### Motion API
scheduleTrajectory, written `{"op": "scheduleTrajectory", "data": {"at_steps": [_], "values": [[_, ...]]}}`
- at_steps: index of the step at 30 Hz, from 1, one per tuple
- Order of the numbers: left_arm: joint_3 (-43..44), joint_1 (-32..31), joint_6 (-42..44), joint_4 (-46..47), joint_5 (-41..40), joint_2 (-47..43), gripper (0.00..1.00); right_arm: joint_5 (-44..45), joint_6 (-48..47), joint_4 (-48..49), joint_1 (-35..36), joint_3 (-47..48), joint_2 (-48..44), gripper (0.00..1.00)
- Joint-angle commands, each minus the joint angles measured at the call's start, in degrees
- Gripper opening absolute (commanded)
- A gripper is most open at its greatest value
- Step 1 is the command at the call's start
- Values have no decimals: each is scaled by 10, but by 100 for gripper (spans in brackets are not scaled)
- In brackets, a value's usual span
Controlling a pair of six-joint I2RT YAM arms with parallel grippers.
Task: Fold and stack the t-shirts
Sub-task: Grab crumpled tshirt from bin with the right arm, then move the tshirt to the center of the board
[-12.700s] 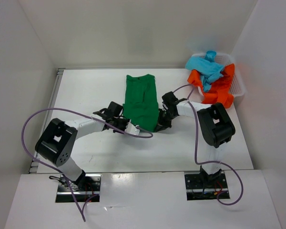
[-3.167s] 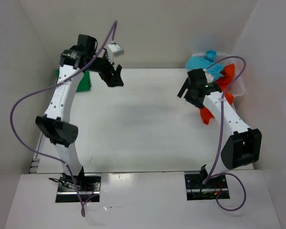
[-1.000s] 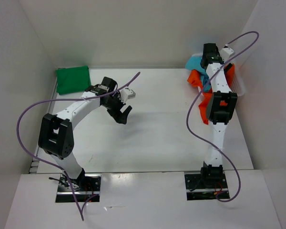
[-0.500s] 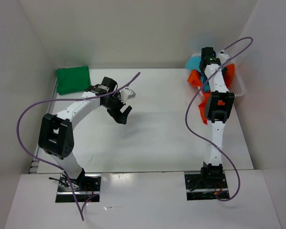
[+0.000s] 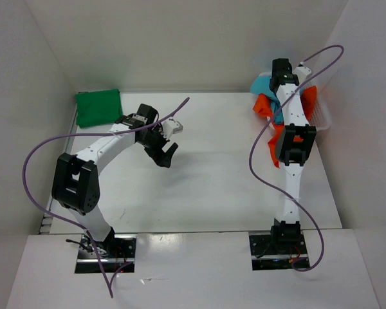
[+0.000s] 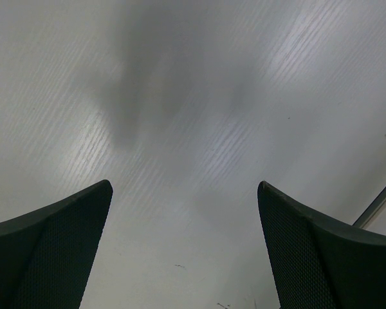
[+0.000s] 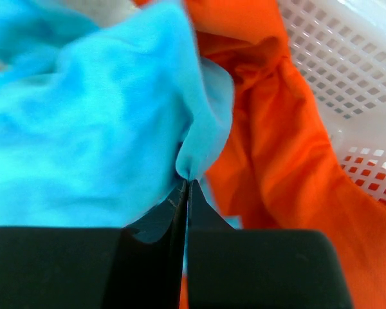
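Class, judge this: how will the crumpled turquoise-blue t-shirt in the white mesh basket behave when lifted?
Probably floppy: the turquoise-blue cloth t-shirt lies crumpled, and the right tool pinches only a small fold, so the rest should hang. It may drag the bright orange-red cloth t-shirt lying against it.

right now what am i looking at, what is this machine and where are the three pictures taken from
These are two robot arms bolted at the near edge of a white table. The wide picture looks down from above and behind them; the other two come from cameras on each wrist. A folded green t-shirt lies at the far left corner. At the far right, a white mesh basket holds a turquoise t-shirt and an orange-red t-shirt. The left end effector is open over bare table, holding nothing. The right end effector is shut, pinching a fold of the turquoise t-shirt.
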Motion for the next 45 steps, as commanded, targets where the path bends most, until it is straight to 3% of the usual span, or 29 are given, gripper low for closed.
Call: {"op": "scheduleTrajectory", "data": {"at_steps": [1,11,18,25,28,31,32,33,34,37,40,43,45], "values": [[11,-3,15,-4,7,-7,100,15,5,-14,35,83,-62,0],[6,-3,20,-9,-20,-59,100,67,62,-72,117,213,-126,0],[18,54,5,-4,13,-88,100,74,-15,-44,216,255,-246,0],[34,179,-30,-4,83,-113,100,-104,-164,65,350,160,-410,0],[40,244,-36,1,114,-123,100,-123,-171,72,401,133,-438,0],[45,281,-41,1,114,-138,100,-116,-154,53,401,65,-446,0],[46,281,-41,1,107,-146,100,-109,-149,45,401,48,-446,9],[46,288,-41,1,107,-155,100,-109,-148,39,401,26,-446,26],[46,288,-41,1,100,-165,100,-104,-155,34,401,-24,-446,57],[37,288,-41,1,90,-187,100,-112,-156,28,401,-131,-435,89],[22,288,-36,-4,63,-207,100,-146,-141,57,396,-243,-444,100],[10,288,-24,-18,49,-222,100,-217,-125,112,396,-373,-494,100],[10,288,-16,-27,42,-228,100,-314,-132,142,396,-474,-526,100]]}}
